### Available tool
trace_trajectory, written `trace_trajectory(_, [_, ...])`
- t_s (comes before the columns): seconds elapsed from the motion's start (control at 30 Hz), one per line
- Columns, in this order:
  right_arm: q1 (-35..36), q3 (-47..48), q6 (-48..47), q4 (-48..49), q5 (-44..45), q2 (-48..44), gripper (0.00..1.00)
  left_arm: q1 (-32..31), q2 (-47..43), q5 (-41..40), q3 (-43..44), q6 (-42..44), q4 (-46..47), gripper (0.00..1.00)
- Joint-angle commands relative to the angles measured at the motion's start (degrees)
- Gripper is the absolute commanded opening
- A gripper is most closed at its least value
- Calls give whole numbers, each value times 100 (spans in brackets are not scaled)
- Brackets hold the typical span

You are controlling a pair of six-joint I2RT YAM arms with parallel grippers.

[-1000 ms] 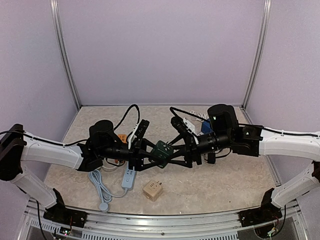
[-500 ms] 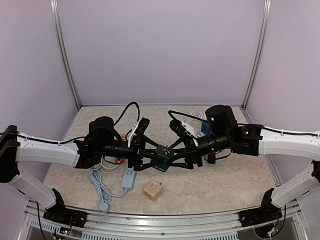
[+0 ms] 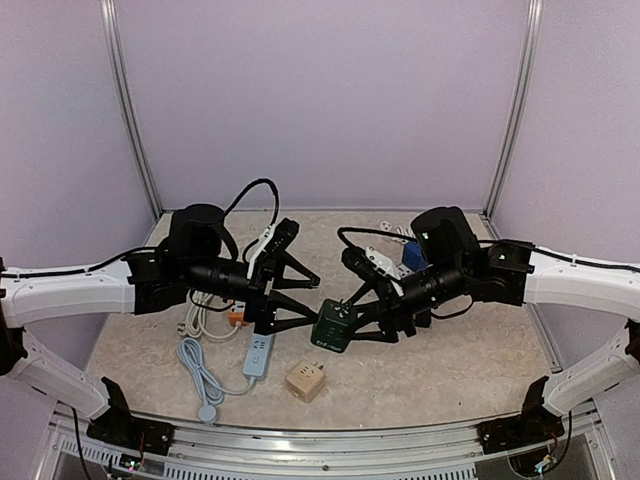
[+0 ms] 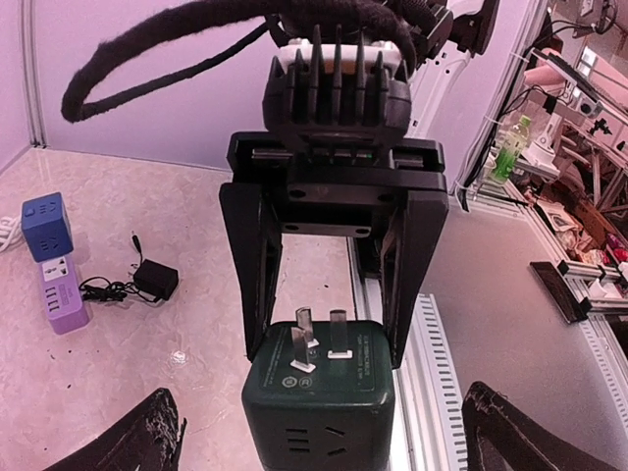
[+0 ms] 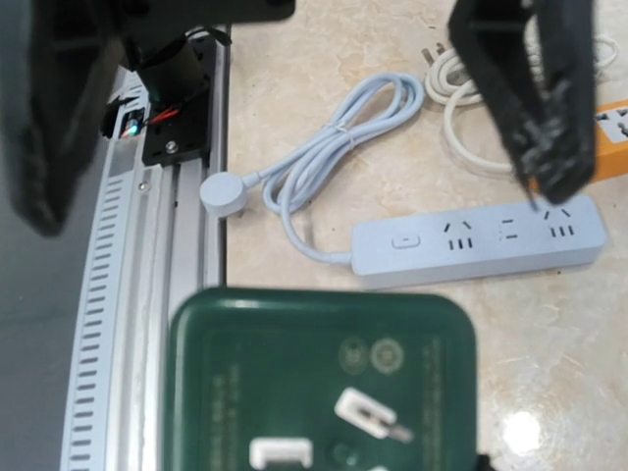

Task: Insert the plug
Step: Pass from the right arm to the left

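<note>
The right fingers (image 4: 245, 265) gripped the green cube adapter (image 3: 332, 328), the left fingers (image 4: 137, 442) stood wide open, and the pale power strip (image 3: 258, 355) lay at its eight o'clock, nearer the left arm (image 3: 90, 290).

Left arm (image 3: 70, 295) and right arm (image 3: 585, 280) wear smooth white shells on the long links, with black joints between them and black bases (image 3: 118, 428) at the foot. A fat black drum-shaped housing (image 3: 200, 238) caps each wrist. Thin black cables (image 3: 250, 195) loop off the wrists and run along the white links. The left tool (image 3: 313, 303) and right tool (image 3: 345, 320) are matte black, each with two long flat fingers on angled struts. Seen close from the left wrist, the right tool's body carries a block of upright fins (image 4: 339, 74), two small screws (image 4: 294, 193) on its crossbar and a thick braided black cable (image 4: 167, 34). The left tool's fingertips (image 4: 147, 442) look rough and frayed.
</note>
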Motion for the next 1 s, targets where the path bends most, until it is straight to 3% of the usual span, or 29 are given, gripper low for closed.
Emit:
trace_trajectory(0.0, [63,188,-71,-143,-150,-33,6,-101,301,131,394,531,-1205,95])
trace_trajectory(0.33, [68,249,-95,-301,-119,87,6,-427,735,26,928,842,-1884,90])
trace_trajectory(0.67, [92,274,-154,-389,-180,235,7,-493,918,3,1041,834,-1817,78])
trace_trajectory(0.77, [97,274,-189,-401,-172,217,7,-492,929,16,1070,875,-1853,71])
trace_trajectory(0.97, [98,270,-257,-458,-125,238,7,-489,1005,101,1096,867,-1868,44])
